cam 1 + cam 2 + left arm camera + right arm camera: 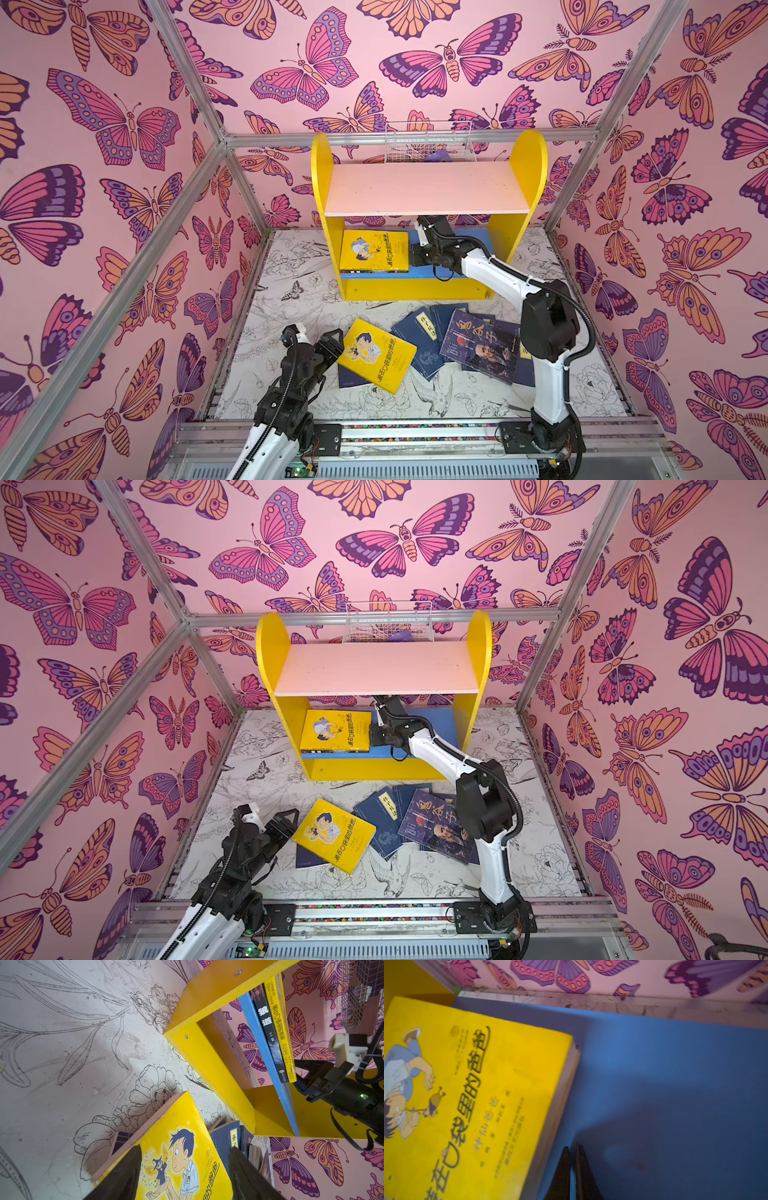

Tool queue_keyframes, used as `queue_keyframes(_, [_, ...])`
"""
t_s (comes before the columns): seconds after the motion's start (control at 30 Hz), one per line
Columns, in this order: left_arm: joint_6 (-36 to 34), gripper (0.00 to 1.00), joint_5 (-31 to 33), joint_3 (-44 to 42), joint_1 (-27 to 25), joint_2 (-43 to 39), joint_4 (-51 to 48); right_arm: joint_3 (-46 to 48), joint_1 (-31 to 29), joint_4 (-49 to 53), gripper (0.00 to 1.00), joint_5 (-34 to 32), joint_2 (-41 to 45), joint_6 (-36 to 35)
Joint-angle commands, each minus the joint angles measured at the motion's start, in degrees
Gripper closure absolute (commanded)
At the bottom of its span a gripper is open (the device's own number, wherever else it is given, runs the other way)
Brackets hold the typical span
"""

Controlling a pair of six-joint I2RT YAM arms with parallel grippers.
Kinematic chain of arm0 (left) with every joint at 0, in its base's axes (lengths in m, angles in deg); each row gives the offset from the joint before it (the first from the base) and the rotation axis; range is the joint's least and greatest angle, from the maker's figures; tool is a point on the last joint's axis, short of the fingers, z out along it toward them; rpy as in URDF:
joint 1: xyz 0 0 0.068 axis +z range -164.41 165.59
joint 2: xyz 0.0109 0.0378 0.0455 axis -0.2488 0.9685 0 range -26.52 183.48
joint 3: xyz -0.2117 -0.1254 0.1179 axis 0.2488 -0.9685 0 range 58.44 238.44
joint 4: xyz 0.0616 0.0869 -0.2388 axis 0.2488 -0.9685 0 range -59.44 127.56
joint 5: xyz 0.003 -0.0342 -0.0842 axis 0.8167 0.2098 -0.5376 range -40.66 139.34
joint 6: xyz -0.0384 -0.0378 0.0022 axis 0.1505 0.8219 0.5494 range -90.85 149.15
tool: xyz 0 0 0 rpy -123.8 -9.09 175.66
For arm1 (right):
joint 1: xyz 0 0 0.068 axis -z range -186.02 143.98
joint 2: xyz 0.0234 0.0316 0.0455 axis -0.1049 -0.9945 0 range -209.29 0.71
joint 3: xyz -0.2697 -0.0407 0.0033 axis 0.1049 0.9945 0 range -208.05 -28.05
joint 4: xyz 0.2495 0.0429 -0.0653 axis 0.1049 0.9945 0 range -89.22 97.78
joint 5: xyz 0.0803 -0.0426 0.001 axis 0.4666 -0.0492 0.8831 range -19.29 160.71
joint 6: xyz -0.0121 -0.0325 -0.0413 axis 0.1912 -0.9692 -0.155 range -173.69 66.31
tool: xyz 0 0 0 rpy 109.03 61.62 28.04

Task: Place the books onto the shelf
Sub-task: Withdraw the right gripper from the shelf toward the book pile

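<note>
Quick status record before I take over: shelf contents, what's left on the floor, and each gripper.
shelf: pink upper board bare; blue lower board holds two stacked books
shelved books: yellow cartoon book on top of black book
floor books: second yellow book, navy books, portrait-cover book, overlapping
left gripper: open, above an edge of the second yellow book
right gripper: inside lower tier beside the stack, fingers nearly together, holding nothing
</note>
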Motion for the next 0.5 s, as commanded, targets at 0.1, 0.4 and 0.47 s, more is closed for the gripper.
queue_keyframes(0.1, [-2.5,0.32,0.8,0.5,-0.5,0.8,-1.7,15.9,0.8,-6.6,0.69,-14.7,13.9,7.5])
queue_keyframes(0.4, [-4.7,0.32,1.8,0.9,-0.5,5.9,-1.1,29.7,-5.6,6.1,0.35,31.2,26.0,-6.1])
queue_keyframes(0.47, [-5.4,0.32,2.0,1.1,-0.5,7.7,-0.9,30.1,-9.1,14.2,0.34,35.5,25.3,-9.3])
